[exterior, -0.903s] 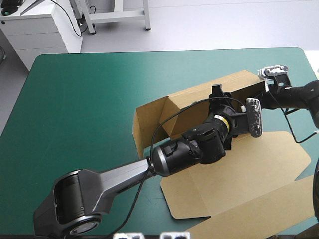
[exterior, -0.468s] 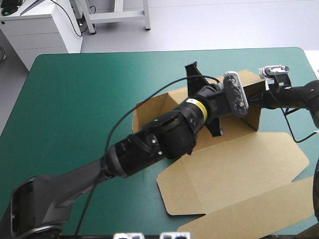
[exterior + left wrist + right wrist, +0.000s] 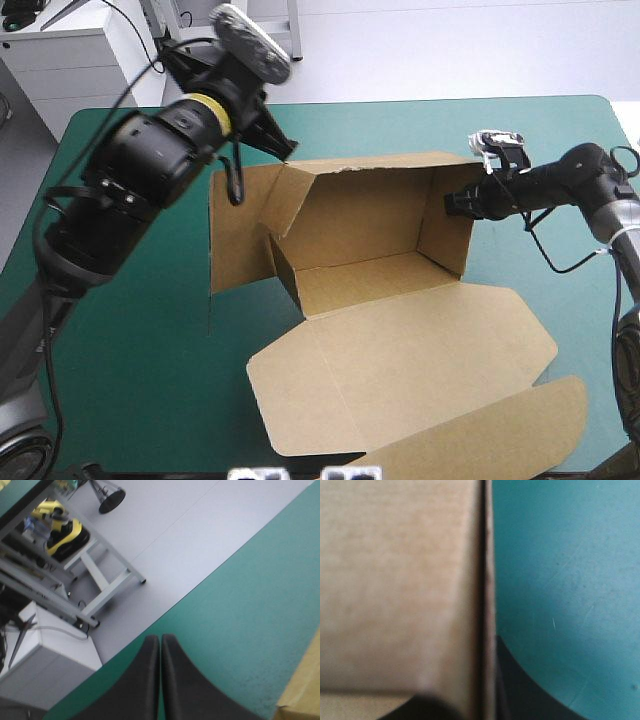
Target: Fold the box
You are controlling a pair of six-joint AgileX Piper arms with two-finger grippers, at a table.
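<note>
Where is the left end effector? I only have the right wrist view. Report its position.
Observer: The left end effector hangs raised over the teal-green cover, near the far left corner of the box.
Operator: Give me its fingers.
Observer: The fingers are shut and hold nothing. The left wrist view shows them meeting in one arch.
Operator: Now describe the box's shape.
Observer: It is an open tray. The back wall and the right wall stand, and the right end effector grips the right wall. The left flap splays outward, and the lid lies flat toward the near edge.
</note>
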